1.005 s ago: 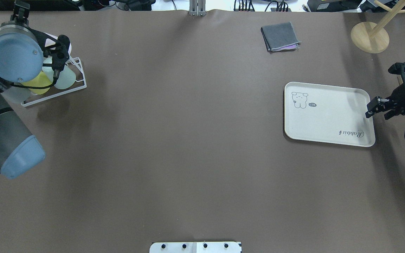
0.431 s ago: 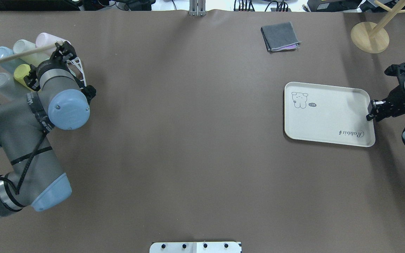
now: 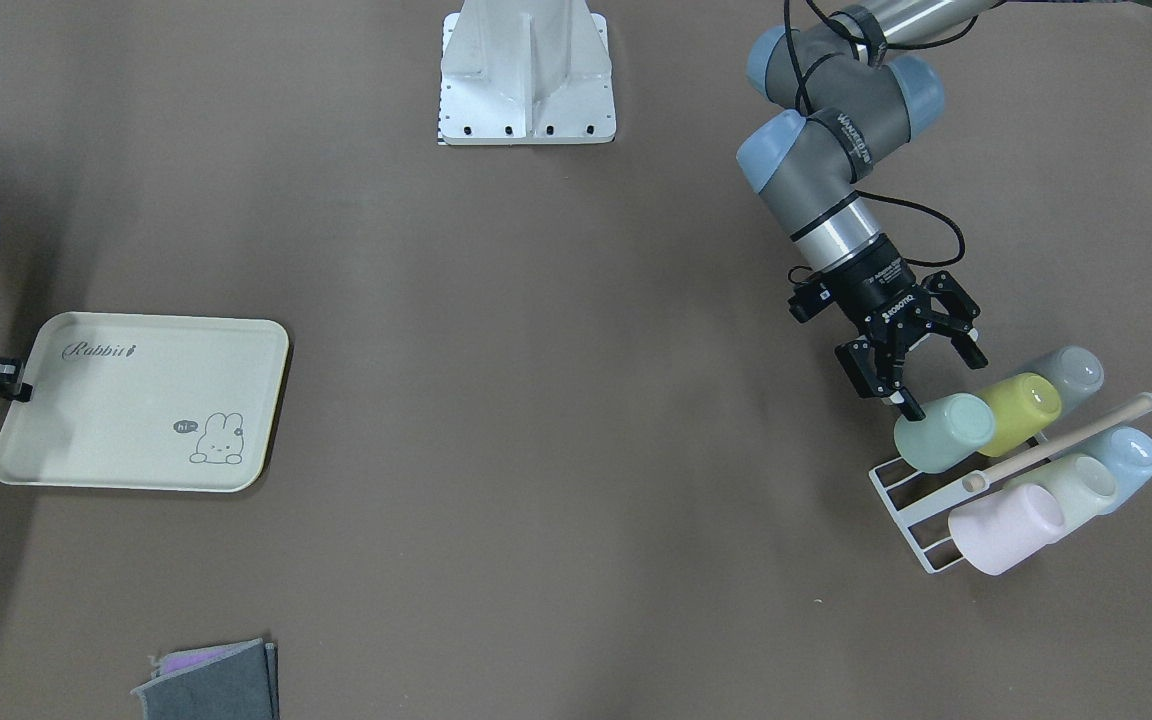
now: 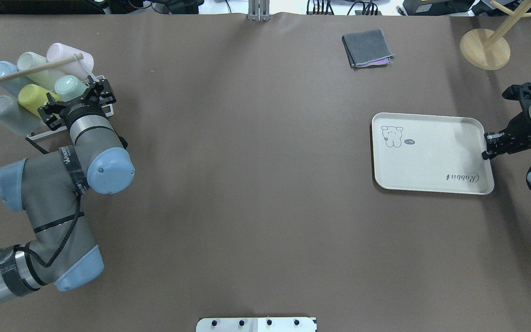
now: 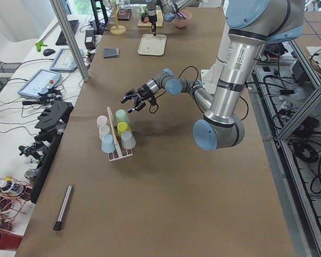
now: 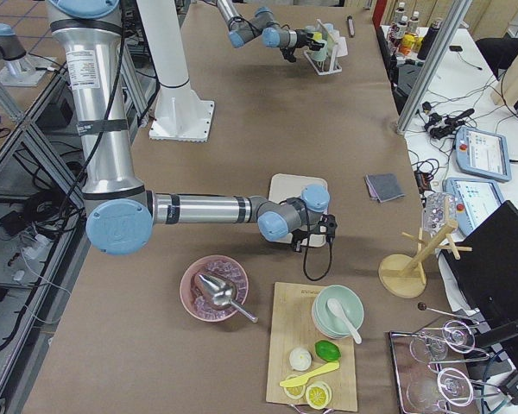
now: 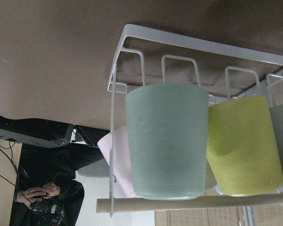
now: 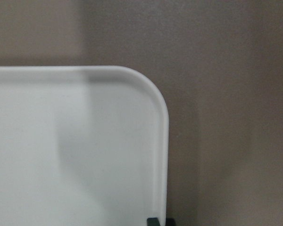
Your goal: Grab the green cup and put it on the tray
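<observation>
**Green cup**: smooth, tapered mint plastic tumbler, tilted on a white wire rack, touching 1 yellow-green cup.
**Left gripper**: jaws spread wide, empty, 1 fingertip just beside the green cup.
**Tray**: cream, rounded corners, raised rim, well apart from the rack.
**Right gripper**: pinched on the tray's rim.

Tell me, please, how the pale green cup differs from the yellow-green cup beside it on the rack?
The green cup is pale mint; the yellow-green cup is brighter lime. The green cup ends the row; the yellow-green cup sits between it and a grey cup. The open left gripper is by the green cup, not the yellow-green cup. Both are smooth, handleless, tilted on the white rack.
</observation>
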Robot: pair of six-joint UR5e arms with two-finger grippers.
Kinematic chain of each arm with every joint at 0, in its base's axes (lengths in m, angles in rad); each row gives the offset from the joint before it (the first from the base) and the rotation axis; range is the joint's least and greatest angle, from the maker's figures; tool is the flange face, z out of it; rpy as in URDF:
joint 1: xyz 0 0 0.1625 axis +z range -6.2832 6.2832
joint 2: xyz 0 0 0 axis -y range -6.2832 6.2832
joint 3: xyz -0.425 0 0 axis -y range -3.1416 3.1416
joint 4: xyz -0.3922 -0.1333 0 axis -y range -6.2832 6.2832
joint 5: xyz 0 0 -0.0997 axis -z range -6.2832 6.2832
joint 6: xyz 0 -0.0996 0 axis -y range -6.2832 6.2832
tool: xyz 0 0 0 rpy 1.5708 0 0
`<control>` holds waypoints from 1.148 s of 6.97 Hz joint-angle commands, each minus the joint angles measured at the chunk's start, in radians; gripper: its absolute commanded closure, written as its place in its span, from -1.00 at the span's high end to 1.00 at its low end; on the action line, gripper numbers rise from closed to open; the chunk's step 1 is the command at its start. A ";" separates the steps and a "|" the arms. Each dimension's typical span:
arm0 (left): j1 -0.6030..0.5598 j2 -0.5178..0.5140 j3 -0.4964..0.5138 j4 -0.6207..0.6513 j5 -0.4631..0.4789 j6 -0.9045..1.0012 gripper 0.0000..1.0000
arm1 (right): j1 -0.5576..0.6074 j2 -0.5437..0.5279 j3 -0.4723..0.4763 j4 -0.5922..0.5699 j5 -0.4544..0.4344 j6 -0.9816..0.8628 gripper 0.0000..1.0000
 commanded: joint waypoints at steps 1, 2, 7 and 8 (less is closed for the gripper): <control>0.004 0.010 0.043 -0.062 0.028 0.014 0.97 | 0.000 0.002 0.056 -0.001 0.074 -0.006 -1.00; 0.004 0.016 0.082 -0.120 0.070 0.014 0.97 | -0.006 0.022 0.098 -0.012 0.093 -0.002 -1.00; 0.001 0.015 0.202 -0.259 0.103 0.023 0.97 | -0.205 0.235 0.163 -0.001 0.119 0.250 -1.00; 0.001 0.009 0.231 -0.282 0.106 0.025 0.97 | -0.281 0.273 0.162 -0.004 0.049 0.318 -1.00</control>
